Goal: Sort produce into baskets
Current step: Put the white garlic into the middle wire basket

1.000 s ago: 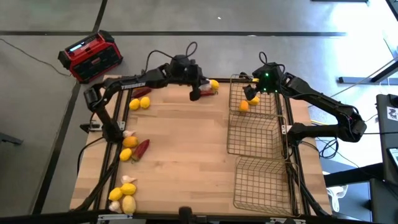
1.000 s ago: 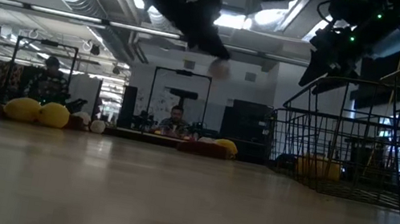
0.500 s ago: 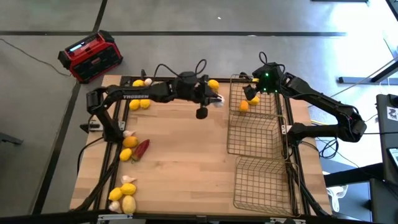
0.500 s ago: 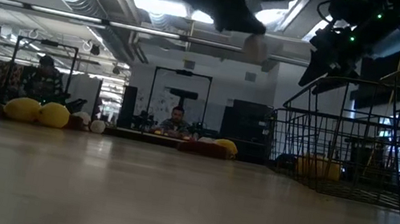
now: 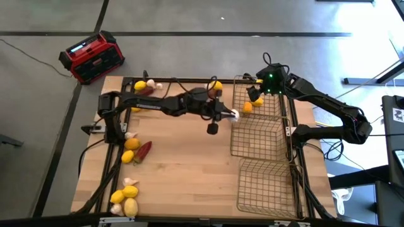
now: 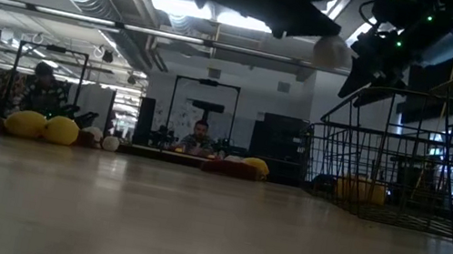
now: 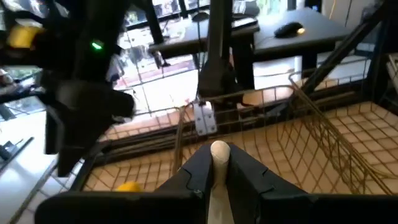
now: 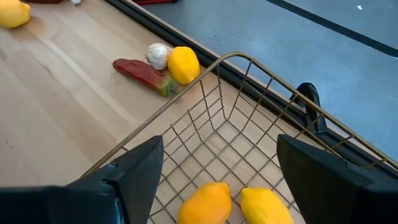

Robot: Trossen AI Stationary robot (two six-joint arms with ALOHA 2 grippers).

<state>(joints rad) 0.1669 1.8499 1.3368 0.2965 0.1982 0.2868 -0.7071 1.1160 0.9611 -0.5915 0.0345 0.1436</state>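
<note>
My left gripper [image 5: 228, 115] reaches across the table and is shut on a white garlic bulb [image 5: 234, 115]. The bulb hangs at the left rim of the baskets, where the far basket [image 5: 270, 112] meets the middle basket [image 5: 259, 135]. In the low view the bulb [image 6: 331, 50] hangs high above the table top. My right gripper [image 5: 256, 94] hovers open over the far basket, above two lemons [image 8: 208, 202] lying on the mesh. A third basket [image 5: 268, 186] stands nearer the front. More lemons, chilies and garlic lie along the table's left side [image 5: 131, 144]. My left gripper pinches the garlic bulb [image 7: 219, 151] between its two fingertips [image 7: 194, 169]; a pale part runs back between the fingers. The fingers come almost level from the table's left. The bulb is lifted clear of table and baskets.
A lemon, a garlic bulb and a chili [image 8: 140, 73] lie just outside the far basket's left rim. Lemons and garlic sit at the near left corner [image 5: 126, 198] and far left [image 5: 140, 84]. A red radio [image 5: 91, 57] stands on the floor beyond the table.
My left gripper has swung from the far middle of the table toward its right edge and a little nearer, up to the baskets' left rim, carrying the garlic bulb clear of the table. Its fingers have tipped closer to level.
</note>
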